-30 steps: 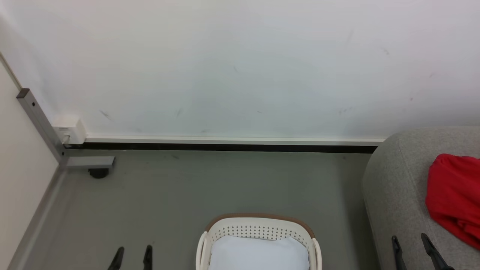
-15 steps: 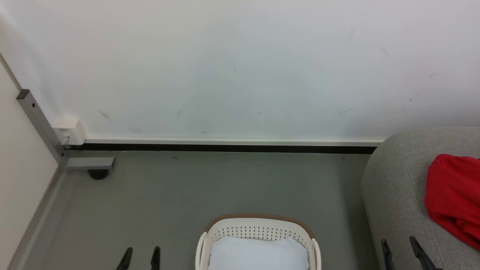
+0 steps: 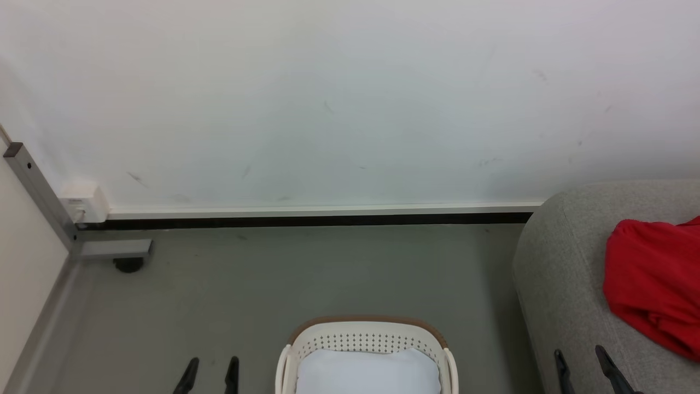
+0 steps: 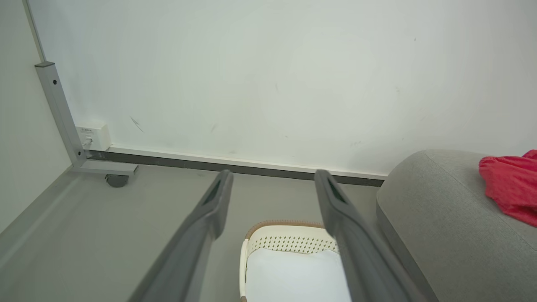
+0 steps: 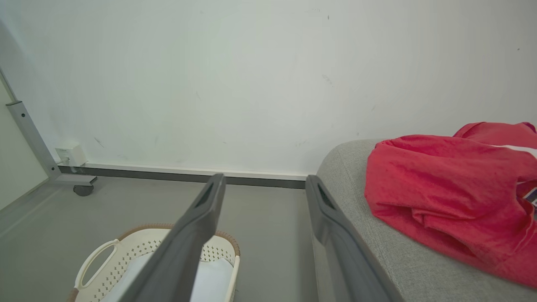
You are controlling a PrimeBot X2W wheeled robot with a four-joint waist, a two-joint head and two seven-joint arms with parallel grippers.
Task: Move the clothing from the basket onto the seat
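A: Clothing [image 5: 444, 197]: a red heap, soft and matte, crumpled into deep folds, with a white stripe of trim at its far side. It lies on the seat [image 3: 563, 284], to the right of the right fingers [image 5: 331, 218] and beyond them, not touching.

B: Fingers?

A: Both pairs are spread wide with nothing between them. The left fingers [image 4: 201, 226] hang over the floor. The basket [image 3: 361, 340] sits on the floor between the two pairs.

B: Materials?

A: The seat is grey woven cloth, big, with a rounded corner. The basket is oval, white perforated plastic with a brown rim and loop handles. The part in view holds only a smooth white sheet [image 3: 366, 375]. Its near end is cut off, so I cannot tell whether a garment is in there.

B: Hazards?

A: My guess is that a brush from the right fingers drags the slack cloth toward the rounded edge. A dip into the basket may pinch the sheet instead, or a fingertip may catch a hole or handle and tip the light basket.
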